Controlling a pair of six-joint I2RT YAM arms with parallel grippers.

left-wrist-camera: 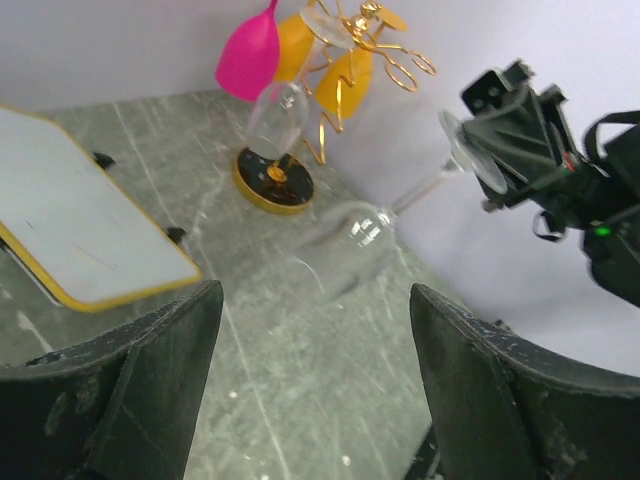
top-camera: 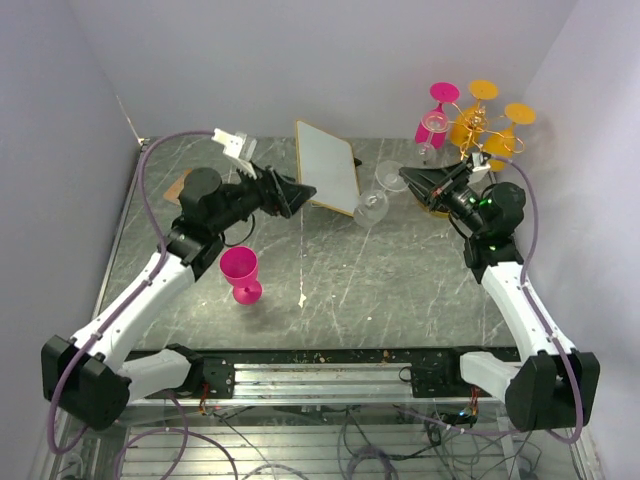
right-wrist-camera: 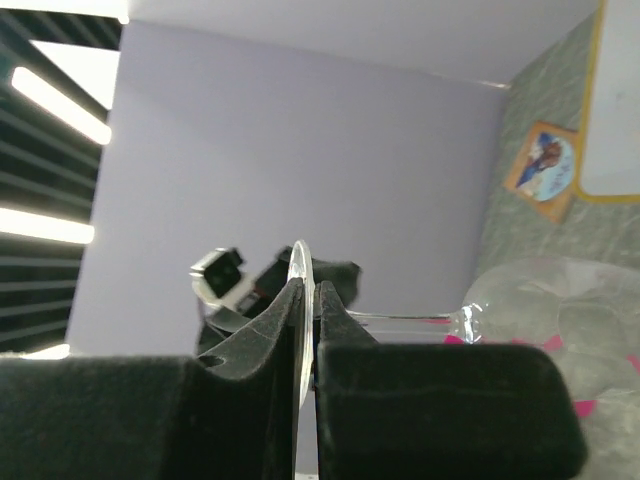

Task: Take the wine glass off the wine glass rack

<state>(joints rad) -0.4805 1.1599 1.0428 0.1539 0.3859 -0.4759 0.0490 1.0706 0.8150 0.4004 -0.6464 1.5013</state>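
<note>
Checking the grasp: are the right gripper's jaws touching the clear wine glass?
Touching. The right wrist view shows the right gripper clamped onto the clear wine glass at its foot.

Open tabletop [top-camera: 400,290] at centre front — pink goblet [top-camera: 240,272] left, white board [top-camera: 328,165] and held wine glass [top-camera: 371,208] behind.

**Materials & finishes**

Clear glass wine glass [left-wrist-camera: 350,235]: smooth, glossy, see-thru. Thin gold wire rack [left-wrist-camera: 372,42]: shiny metal. Dark grey marble-look surface [top-camera: 350,285]: smooth, white-veined, slight sheen. Pink opaque goblet [top-camera: 240,272]: prob. plastic, matt. White flat board w/ yellow rim [top-camera: 325,165]: matt. Left end effector [left-wrist-camera: 315,292]: black, matt, scuffed.
</note>
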